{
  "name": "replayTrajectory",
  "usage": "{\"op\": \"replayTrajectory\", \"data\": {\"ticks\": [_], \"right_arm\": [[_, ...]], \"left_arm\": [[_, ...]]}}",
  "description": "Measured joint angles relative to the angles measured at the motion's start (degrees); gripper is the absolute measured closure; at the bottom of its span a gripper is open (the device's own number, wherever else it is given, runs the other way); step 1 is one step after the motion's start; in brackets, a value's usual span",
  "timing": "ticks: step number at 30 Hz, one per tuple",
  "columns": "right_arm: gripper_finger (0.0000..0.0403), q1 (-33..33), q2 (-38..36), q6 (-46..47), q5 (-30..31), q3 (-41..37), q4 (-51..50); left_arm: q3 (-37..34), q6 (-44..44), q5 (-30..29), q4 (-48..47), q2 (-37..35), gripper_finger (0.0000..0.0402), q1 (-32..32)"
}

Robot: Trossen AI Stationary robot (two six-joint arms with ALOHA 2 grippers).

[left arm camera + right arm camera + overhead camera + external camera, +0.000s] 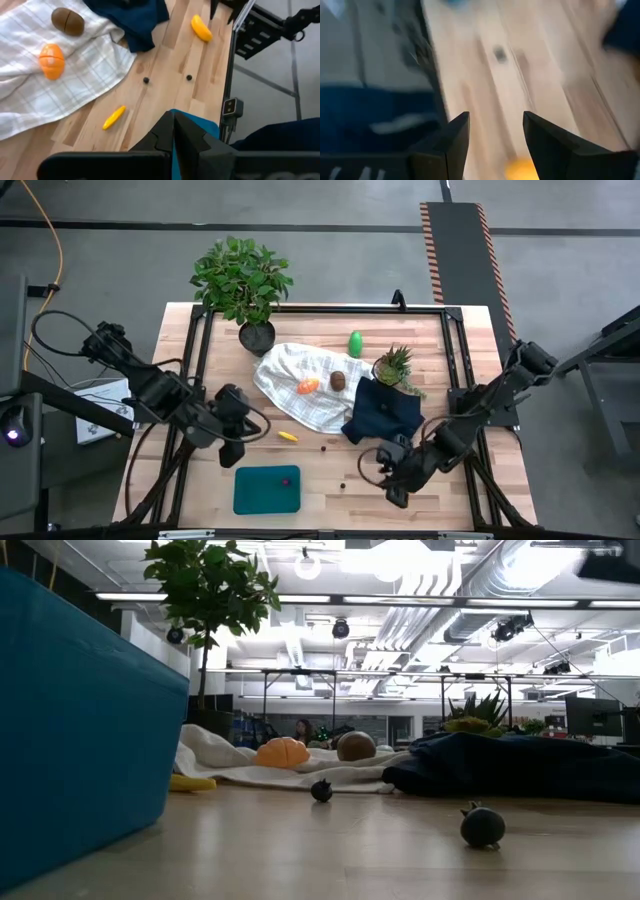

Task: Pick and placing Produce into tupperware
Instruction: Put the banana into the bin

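Teal tupperware (266, 490) holds one red bit (286, 480).

We hold our left gripper (231, 450) over the near-left part of the table, fingers pressed together, arm reaching in from the left. Our right gripper (388, 477) hangs low at the near right, fingers (452, 137) parted, empty.

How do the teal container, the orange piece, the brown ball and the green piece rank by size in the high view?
1. Teal container, clearly largest.
2. Green piece.
3. Orange piece and brown ball: they look about alike, so I do not rank them.
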Motion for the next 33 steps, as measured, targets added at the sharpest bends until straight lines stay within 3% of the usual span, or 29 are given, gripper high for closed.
{"op": "replayTrajectory", "data": {"ticks": [10,15,22,28,33], "right_arm": [[0.0226,0.58,1.23,-18.39,-10.96,-0.02,-12.68],[0.0217,0.89,1.38,-28.86,-12.05,-0.02,-14.61],[0.017,0.62,2.05,-35.82,-12.05,0.0,-14.97],[0.0159,1.08,7.7,-43.37,-11.04,0.0,-15.05],[0.0158,1.15,12.06,-43.44,-9.59,0.0,-14.86]], "left_arm": [[0.0,-0.24,5.4,-5.66,-0.64,0.0396,0.0],[-0.02,-2.15,5.97,-6.19,-0.41,0.0396,0.0],[-0.02,-2.6,5.97,-6.55,-0.41,0.0396,0.0],[-0.02,-2.62,5.97,-7.3,-0.41,0.0396,0.0],[-0.02,-2.88,6.12,-7.3,-0.41,0.0396,0.0]]}}
